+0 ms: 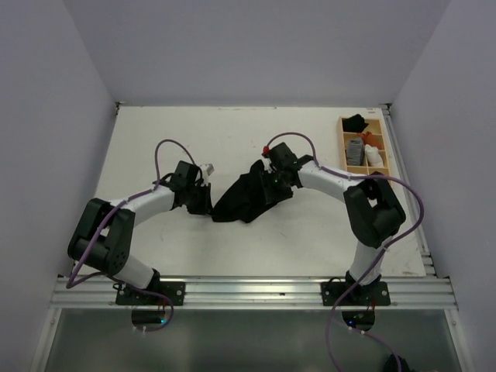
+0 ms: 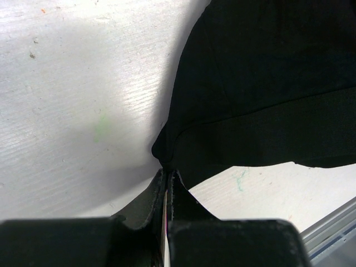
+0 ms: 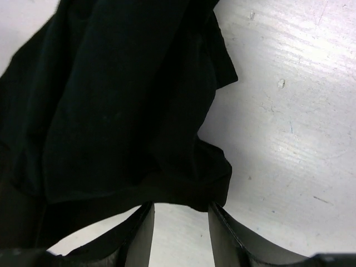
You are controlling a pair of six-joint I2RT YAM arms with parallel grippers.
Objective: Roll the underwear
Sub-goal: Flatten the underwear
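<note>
The black underwear [image 1: 242,198] lies crumpled on the white table between my two grippers. My left gripper [image 1: 208,203] is at its left end. In the left wrist view the left gripper [image 2: 167,172] is shut, pinching a corner of the underwear [image 2: 267,83], which spreads away to the right. My right gripper [image 1: 271,186] is at the garment's upper right end. In the right wrist view the right gripper [image 3: 181,207] is open, and a folded edge of the underwear [image 3: 122,111] lies just ahead of its fingertips, not between them.
A wooden tray [image 1: 342,143] stands at the back right and holds a black piece [image 1: 356,122], a grey striped roll [image 1: 356,149] and a white roll [image 1: 374,157]. An aluminium rail [image 1: 248,291] runs along the near table edge.
</note>
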